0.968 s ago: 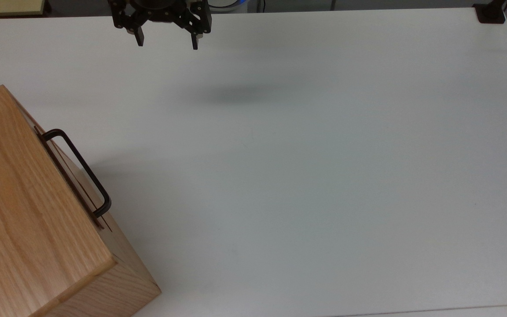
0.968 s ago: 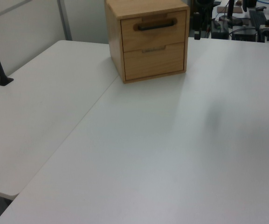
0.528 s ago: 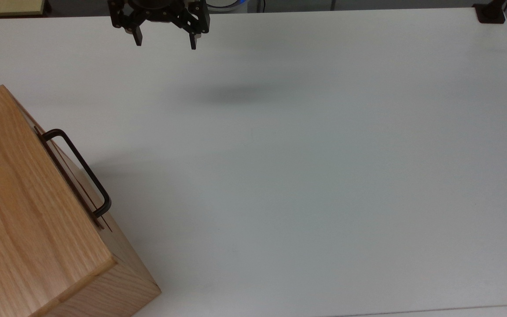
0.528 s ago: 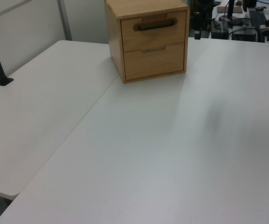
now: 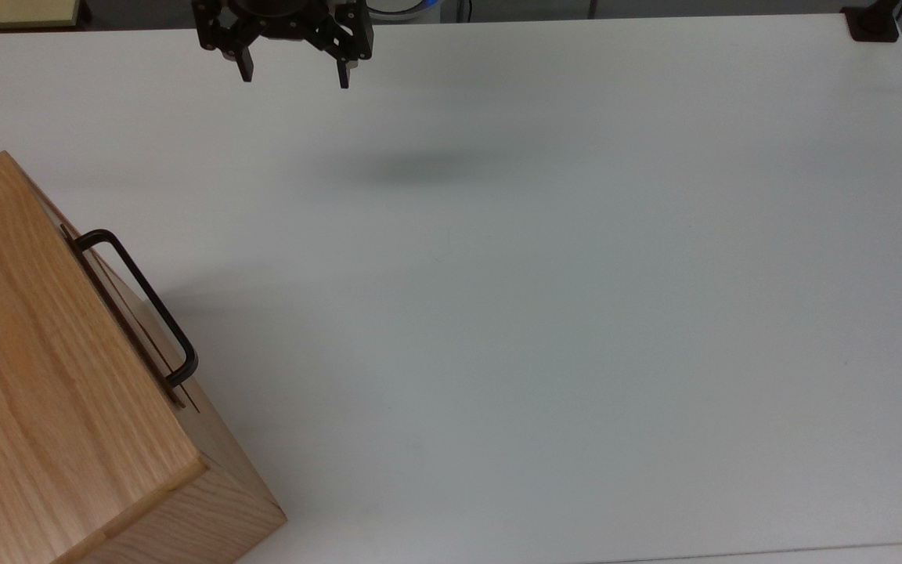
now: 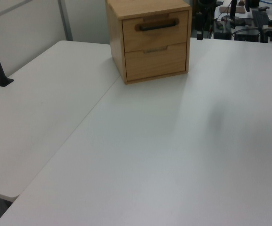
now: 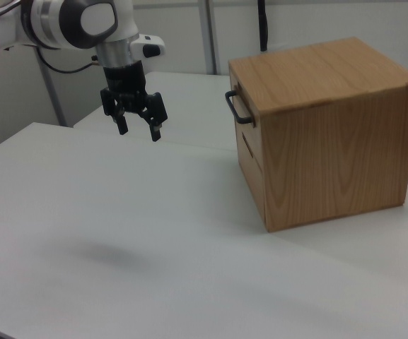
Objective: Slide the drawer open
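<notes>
The drawer [image 6: 154, 35] is the upper front of an oak box [image 5: 36, 376], pushed in flush with the casing. Its black bar handle [image 5: 140, 301] juts out from the front toward the top view's right; the handle [image 6: 157, 25] also shows in the left view, and the handle [image 7: 234, 107] in the right view. My gripper [image 5: 294, 77] hangs in the air at the top view's upper edge, far from the handle. In the right view the gripper [image 7: 138, 131] floats well above the table, left of the box. It is open, with nothing between its fingers.
The white table [image 5: 545, 313] spreads wide to the top view's right of the box. A second, lower drawer front [image 6: 155, 61] with a notch sits under the handled one. A black clamp post [image 5: 872, 22] stands at the far corner. Equipment clutter [image 6: 249, 21] lies beyond the table.
The gripper has stayed where it was. The box and drawer have not moved.
</notes>
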